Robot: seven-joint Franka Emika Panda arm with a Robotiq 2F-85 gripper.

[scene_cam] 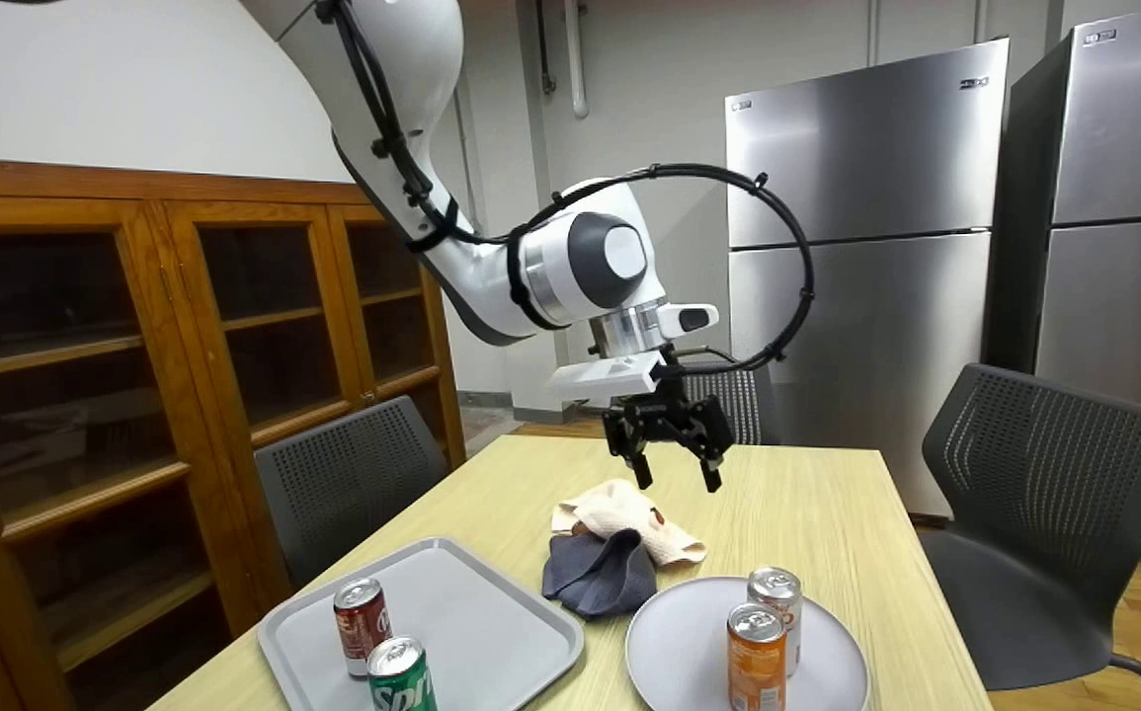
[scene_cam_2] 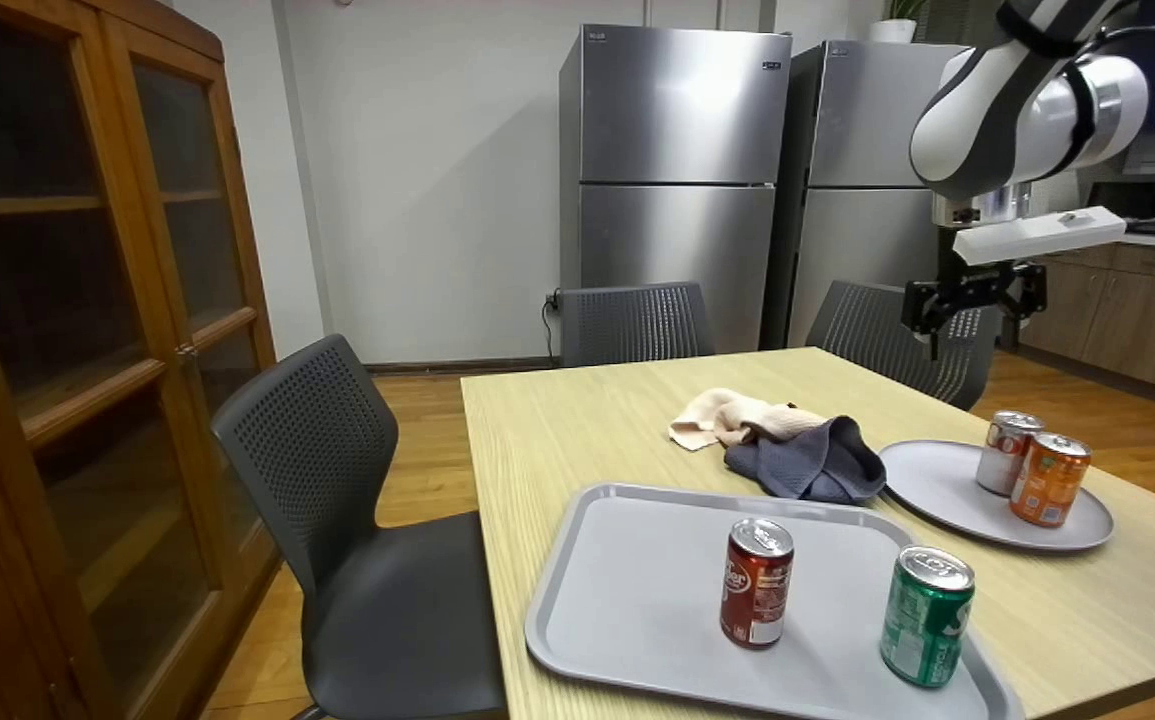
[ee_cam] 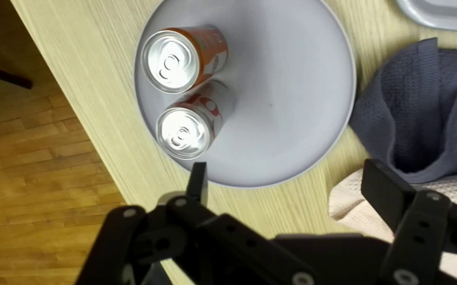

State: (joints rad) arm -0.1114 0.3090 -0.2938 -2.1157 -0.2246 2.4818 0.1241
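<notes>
The arm (scene_cam: pixel 479 272) is white, its hand (scene_cam: pixel 678 480) black

We are seeing a pale, wood-grained worktop (scene_cam_2: pixel 567 440) that is carrying a grey rectangular tray (scene_cam_2: pixel 637 580), a round grey plate (ee_cam: pixel 283 87) and, just beside the plate, a dark cloth (scene_cam_2: pixel 805 465) that is touching a cream cloth (scene_cam_2: pixel 725 415) (both are lying crumpled).

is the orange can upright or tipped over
Upright: in an exterior view, the orange can stands on the round plate, its silver top facing up.
</notes>
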